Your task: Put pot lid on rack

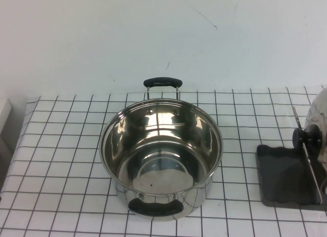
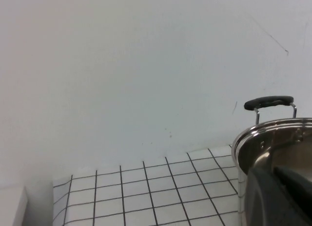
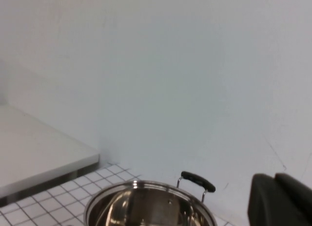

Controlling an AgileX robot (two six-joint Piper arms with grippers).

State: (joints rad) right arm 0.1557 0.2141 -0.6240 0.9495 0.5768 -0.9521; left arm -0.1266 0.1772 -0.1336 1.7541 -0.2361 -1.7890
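The pot lid (image 1: 319,112) stands on its edge at the far right, cut off by the picture's edge. Its black knob (image 1: 308,137) faces the pot and rests against the thin slanted bar (image 1: 306,155) of the rack (image 1: 283,178), a dark grey tray. Neither gripper shows in the high view. My left gripper (image 2: 273,170) shows only in the left wrist view, its dark fingers together and empty beside the pot (image 2: 273,138). My right gripper (image 3: 276,176) shows only in the right wrist view, shut and empty, raised above the table.
The deep steel pot (image 1: 161,155) with two black handles stands open at the table's middle, to the left of the rack. It also shows in the right wrist view (image 3: 146,206). A white wall runs behind. A pale block (image 1: 4,114) sits at the far left.
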